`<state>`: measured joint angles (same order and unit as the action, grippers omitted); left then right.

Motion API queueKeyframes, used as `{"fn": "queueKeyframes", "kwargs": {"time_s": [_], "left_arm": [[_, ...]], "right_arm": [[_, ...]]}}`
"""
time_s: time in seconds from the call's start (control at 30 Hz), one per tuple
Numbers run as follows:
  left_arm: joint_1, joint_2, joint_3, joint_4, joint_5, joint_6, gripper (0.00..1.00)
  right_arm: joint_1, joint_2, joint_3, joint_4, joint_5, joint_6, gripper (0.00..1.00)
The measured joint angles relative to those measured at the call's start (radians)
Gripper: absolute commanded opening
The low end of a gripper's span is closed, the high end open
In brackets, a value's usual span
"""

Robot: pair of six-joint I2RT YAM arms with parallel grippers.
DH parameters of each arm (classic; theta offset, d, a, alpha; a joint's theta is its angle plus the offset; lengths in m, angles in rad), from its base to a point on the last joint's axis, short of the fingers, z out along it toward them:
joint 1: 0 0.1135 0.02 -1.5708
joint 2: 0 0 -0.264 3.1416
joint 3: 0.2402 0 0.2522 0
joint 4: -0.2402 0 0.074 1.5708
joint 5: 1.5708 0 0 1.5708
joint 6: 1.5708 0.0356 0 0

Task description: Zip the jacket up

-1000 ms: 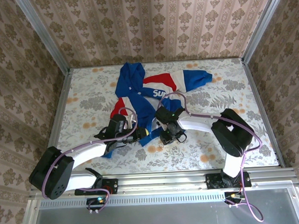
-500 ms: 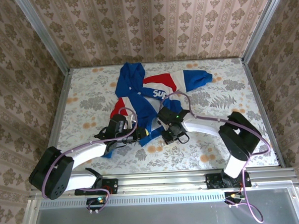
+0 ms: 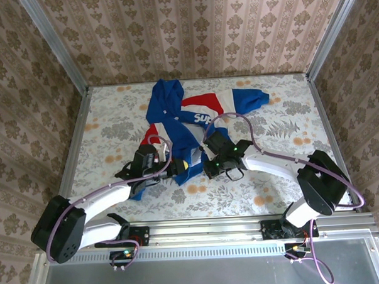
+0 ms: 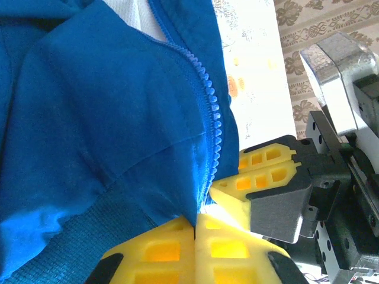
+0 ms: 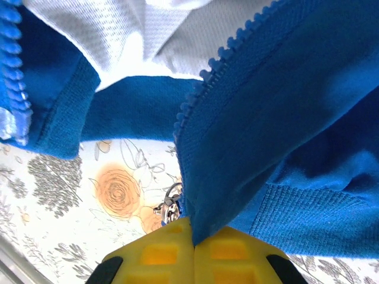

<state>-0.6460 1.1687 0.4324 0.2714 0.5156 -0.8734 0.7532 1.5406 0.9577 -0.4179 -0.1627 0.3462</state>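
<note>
Both zipper edges apart, blue jacket (image 3: pixel 175 111), left tool (image 4: pixel 195 228), right tool (image 5: pixel 193 238) each pinching hem

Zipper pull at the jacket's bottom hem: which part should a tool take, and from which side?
Take the small metal pull tab, which dangles off the jacket at its toothed hem edge, over the table. Probably best to come from that open side; blue fabric covers the other. The right tool, shut on the hem, sits right beside it.
</note>
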Motion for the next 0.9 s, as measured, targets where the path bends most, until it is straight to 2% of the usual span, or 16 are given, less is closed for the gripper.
{"fn": "queueKeyframes", "kwargs": {"time_s": [0.53,0.9], "left_arm": [[0.000,-0.034,-0.016,0.084,0.015,0.016,0.00],[-0.001,-0.061,0.032,0.140,0.039,0.091,0.00]], "right_arm": [[-0.031,-0.124,-0.045,0.095,-0.086,0.024,0.00],[-0.052,-0.240,-0.046,0.132,-0.112,-0.024,0.00]]}}
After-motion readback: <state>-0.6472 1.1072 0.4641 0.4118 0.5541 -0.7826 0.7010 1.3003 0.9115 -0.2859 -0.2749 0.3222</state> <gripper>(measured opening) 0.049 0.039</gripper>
